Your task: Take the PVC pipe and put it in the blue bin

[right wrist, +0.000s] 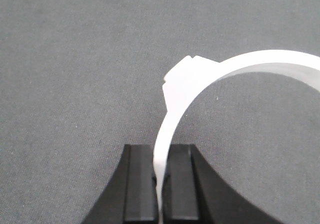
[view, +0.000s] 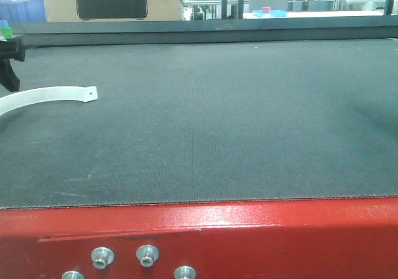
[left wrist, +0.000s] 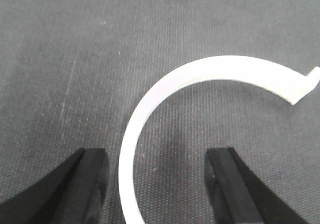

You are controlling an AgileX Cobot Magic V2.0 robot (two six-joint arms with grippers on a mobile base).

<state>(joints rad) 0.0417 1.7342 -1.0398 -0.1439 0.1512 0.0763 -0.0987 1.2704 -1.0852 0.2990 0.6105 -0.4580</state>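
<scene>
Pipe (view: 46, 95) lies flat on the mat (view: 217, 117) at far left. Left gripper (left wrist: 156, 156) hangs spread with a finger on each side of the arc, seemingly lined up to pinch it. Right gripper (right wrist: 160, 151) is clamped on a strip (right wrist: 172, 109) just like it, perhaps the same piece
</scene>
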